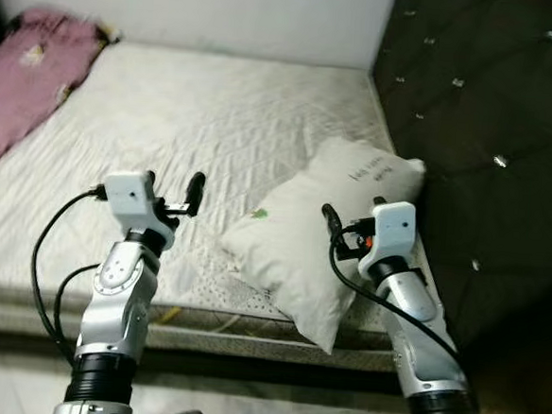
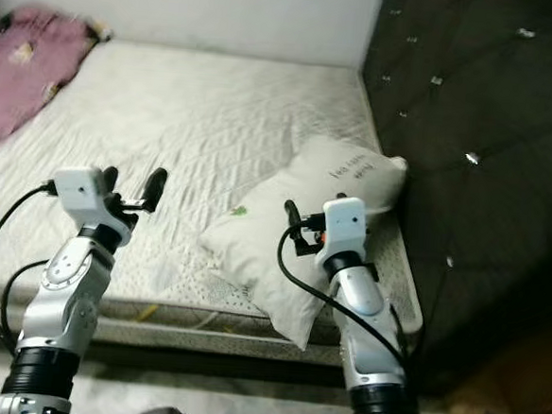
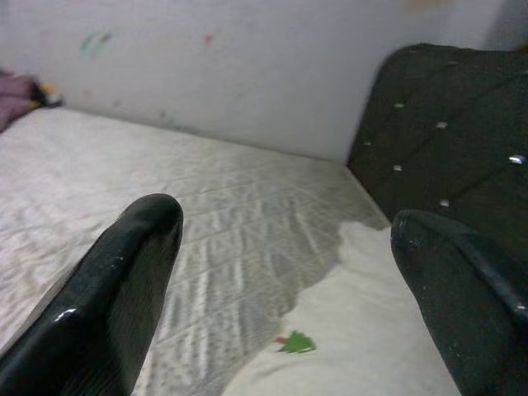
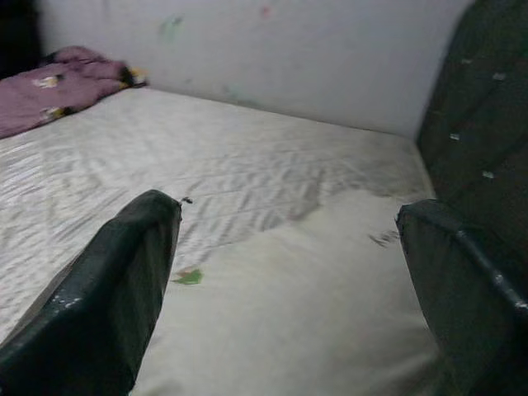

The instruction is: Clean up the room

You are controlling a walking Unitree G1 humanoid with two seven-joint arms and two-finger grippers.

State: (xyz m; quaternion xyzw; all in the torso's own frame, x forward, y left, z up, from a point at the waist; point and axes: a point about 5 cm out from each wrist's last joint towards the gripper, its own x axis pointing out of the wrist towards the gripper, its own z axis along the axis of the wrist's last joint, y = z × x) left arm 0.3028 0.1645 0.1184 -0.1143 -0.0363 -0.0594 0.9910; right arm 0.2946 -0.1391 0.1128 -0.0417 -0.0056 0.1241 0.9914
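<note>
White quilted mattress [image 1: 196,135] lies bare on the bed, set into the corner formed by a pale wall [image 1: 233,10] and a dark tufted headboard [image 1: 489,137].

Pillow [image 1: 326,229]: white, with a small green mark and faint lettering. It lies at the bed's right front corner, its upper end against the headboard and its lower corner hanging past the mattress edge.

Blanket [image 1: 24,80]: pink, crumpled, at the far left of the mattress near the wall, well apart from the pillow.

Left end effector [image 1: 174,191]: raised above the front left part of the mattress, just left of the pillow. Fingers are spread wide and hold nothing. In the left wrist view, both black fingers [image 3: 107,305] frame the mattress and the pillow's edge, with a clear gap between them. No contact with the bedding can be made out.

Right end effector [image 4: 289,297]: poised directly over the pillow's middle. Fingers are wide apart and empty. The right wrist view shows the pillow surface between the two fingers [image 4: 99,305]. The tips do not touch the pillow.

Black cables loop from each wrist housing down along the silver forearms.
</note>
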